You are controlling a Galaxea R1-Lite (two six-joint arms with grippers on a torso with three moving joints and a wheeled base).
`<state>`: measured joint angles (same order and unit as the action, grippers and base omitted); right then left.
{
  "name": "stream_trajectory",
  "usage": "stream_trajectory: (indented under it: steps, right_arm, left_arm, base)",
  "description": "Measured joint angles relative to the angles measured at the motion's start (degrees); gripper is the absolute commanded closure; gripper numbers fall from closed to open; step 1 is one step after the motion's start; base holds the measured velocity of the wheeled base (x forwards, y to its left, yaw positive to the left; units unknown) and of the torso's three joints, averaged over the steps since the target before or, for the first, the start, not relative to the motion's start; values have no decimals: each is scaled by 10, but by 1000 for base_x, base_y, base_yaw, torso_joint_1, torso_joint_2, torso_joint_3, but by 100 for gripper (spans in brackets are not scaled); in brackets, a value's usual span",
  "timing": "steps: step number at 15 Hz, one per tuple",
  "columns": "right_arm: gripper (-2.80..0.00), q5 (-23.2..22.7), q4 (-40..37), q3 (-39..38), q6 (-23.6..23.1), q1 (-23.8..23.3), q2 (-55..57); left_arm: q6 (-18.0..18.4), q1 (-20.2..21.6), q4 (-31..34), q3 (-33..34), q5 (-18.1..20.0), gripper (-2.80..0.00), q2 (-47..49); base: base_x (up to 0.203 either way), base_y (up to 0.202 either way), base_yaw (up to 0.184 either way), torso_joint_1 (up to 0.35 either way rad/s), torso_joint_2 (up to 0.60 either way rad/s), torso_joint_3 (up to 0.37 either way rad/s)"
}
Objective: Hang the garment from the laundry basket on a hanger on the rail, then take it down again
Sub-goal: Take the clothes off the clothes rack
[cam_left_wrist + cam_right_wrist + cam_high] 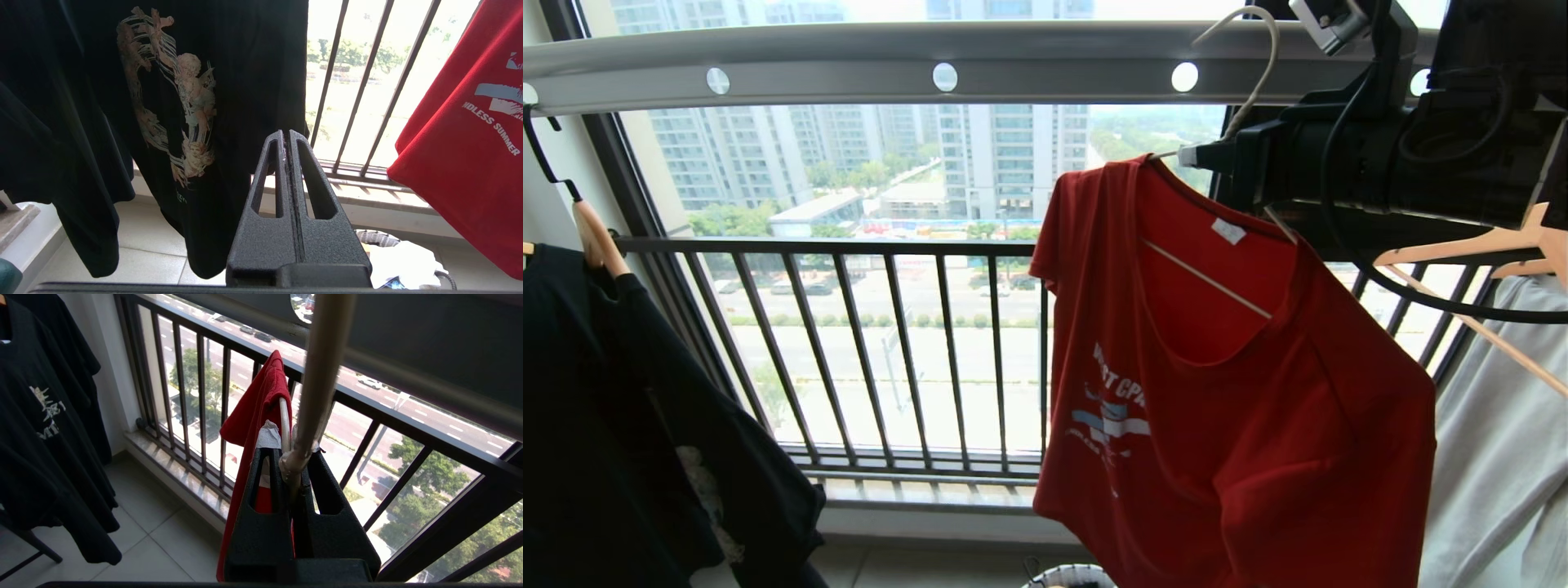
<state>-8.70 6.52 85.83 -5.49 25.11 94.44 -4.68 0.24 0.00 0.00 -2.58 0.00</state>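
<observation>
Closest to you is your right hand (292, 461). It is up high on the right side of the head view, just under the rail. It is clenched on the hanger (284, 424), right where the thin white neck meets the shoulders. You can see the neck pinched between the two black fingers (261, 498).

The hanger's curved hook (1262, 61) rises in front of the rail (849, 69). You cannot tell if the hook sits on the rail or only hangs near it.

The red T-shirt (1241, 425) is on that hanger. It hangs down from your right hand, tilted, with the shoulder on the right lower than the one on the left. The white and blue letters show on its chest. One white arm of the hanger shows through the neck hole.

Your left hand (286, 136) is low down, clenched on nothing, its fingers pressed flat together. It points at the black shirt (184, 102), which hangs on a wooden hanger (600, 237) at the left end of the rail.

Down on the floor, under the red T-shirt, sits the laundry basket (378, 237) with a white cloth (402, 261) in it.

On the right a pale garment (1503, 441) hangs on another wooden hanger (1494, 241).

Behind it all is the dark window railing (866, 245), then the street and tall buildings far away.
</observation>
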Motion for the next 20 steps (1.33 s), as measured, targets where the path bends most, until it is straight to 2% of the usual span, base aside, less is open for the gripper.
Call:
stream_trajectory:
  steps: [5, 10, 14, 17, 20]
  right_arm:
    - [0, 1, -33, -16, 6, 5, -52]
    - [0, -5, -49, -120, 43, 42, -125]
    - [0, -15, -45, -188, 66, 60, -136]
    - [0, -34, 2, -228, 67, 62, -119]
    - [0, -42, 97, -268, 66, 62, -81]
  left_arm:
    - [0, 0, 0, 0, 0, 0, 0]
    - [0, 0, 0, 0, 0, 0, 0]
    - [0, 0, 0, 0, 0, 0, 0]
    - [0, 0, 0, 0, 0, 0, 0]
    - [-1, 0, 0, 0, 0, 0, 0]
  base:
    - [0, 0, 0, 0, 0, 0]
    - [0, 0, 0, 0, 0, 0]
    - [0, 0, 0, 0, 0, 0]
    - [0, 0, 0, 0, 0, 0]
    - [0, 0, 0, 0, 0, 0]
